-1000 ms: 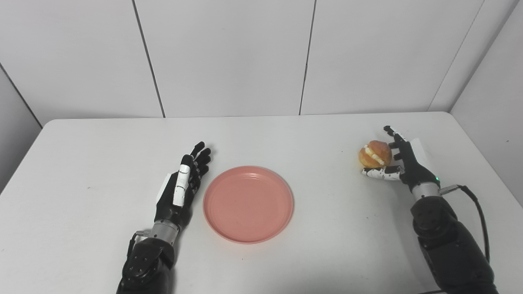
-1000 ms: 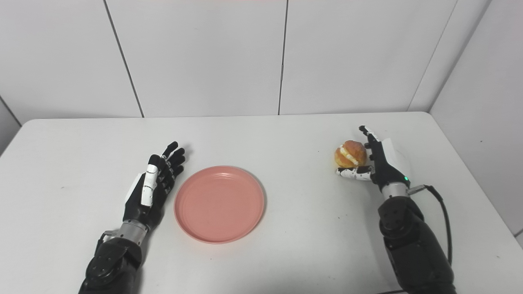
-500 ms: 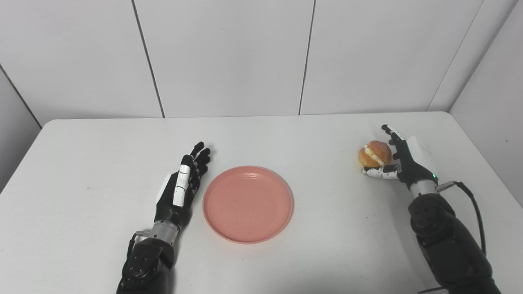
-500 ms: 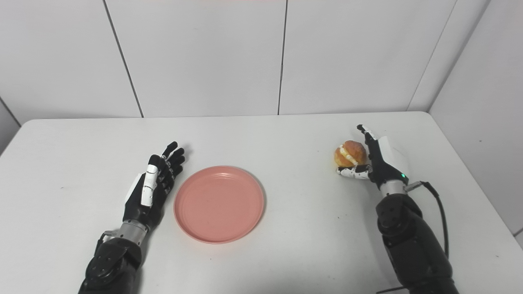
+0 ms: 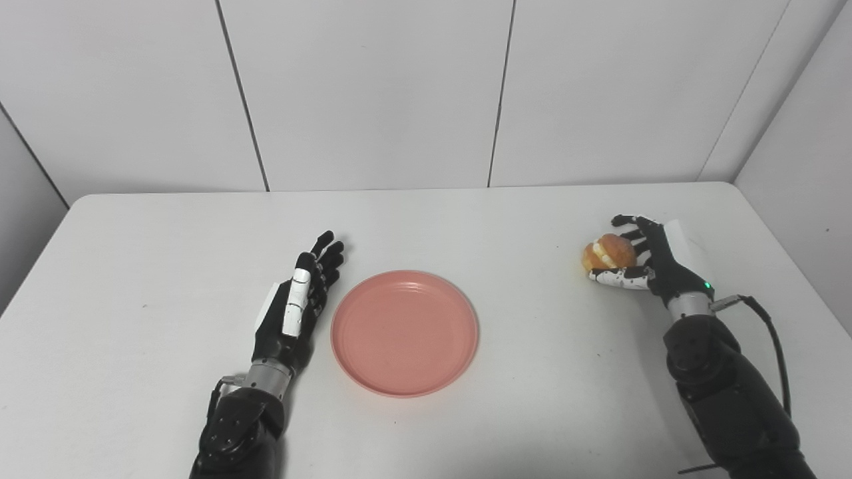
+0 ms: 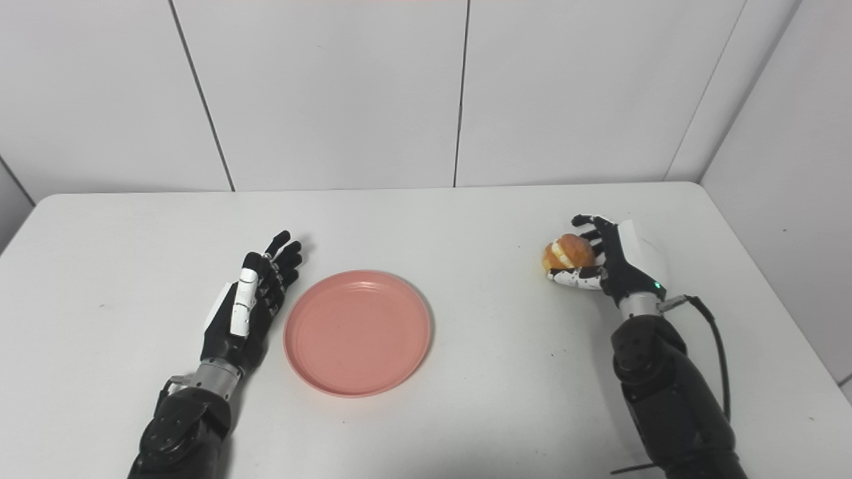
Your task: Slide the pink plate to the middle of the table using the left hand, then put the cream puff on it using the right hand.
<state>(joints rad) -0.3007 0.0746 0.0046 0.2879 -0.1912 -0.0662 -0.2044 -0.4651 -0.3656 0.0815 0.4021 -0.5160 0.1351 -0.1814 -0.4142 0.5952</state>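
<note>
The right robot hand (image 5: pixel 655 263) sits at the right of the frame, its arm rising from the lower right corner. Its fingers (image 5: pixel 629 221) curl over the top of the puff (image 5: pixel 607 253) and the white thumb lies under its near side, so the hand is closed around it. Whether the puff is off the worktop (image 5: pixel 166 253) cannot be told.

The left robot hand (image 5: pixel 293 313) lies left of centre, palm turned toward the plate (image 5: pixel 405 332), fingers straight, close together and pointing to the upper right. It holds nothing and rests just beside the plate's left rim. The plate lies flat near the middle of the worktop, well apart from the puff.
</note>
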